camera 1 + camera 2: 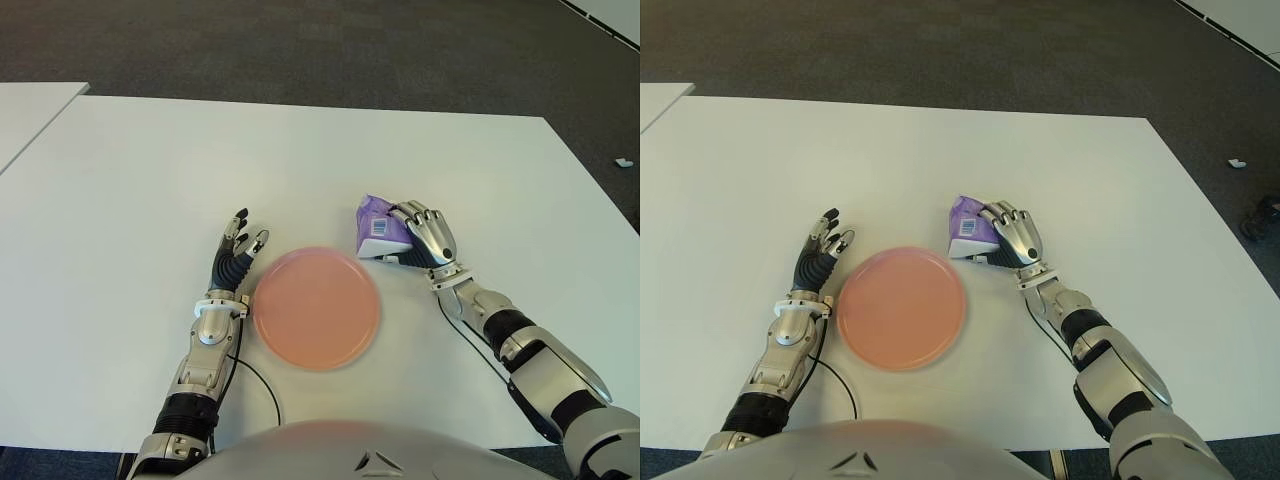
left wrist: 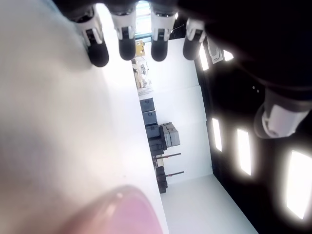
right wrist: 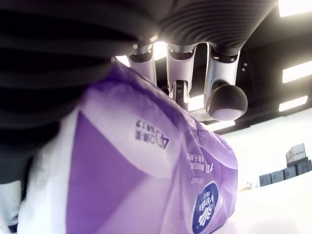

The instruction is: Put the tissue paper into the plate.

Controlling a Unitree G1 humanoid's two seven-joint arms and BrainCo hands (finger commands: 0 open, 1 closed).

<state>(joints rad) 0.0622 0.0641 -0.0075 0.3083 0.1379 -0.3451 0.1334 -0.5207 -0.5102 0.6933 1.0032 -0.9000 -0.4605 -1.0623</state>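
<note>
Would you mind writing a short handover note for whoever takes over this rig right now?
Right hand: fingers closed around the purple tissue pack, on the white table just to the right of the pink plate. The pack has not yet left the table.
Left hand: open, holding nothing, beside the plate's left edge.
Done: the tissue pack is grasped.
Left: carry it over the plate, set it down inside and let go. The plate holds nothing yet.
</note>
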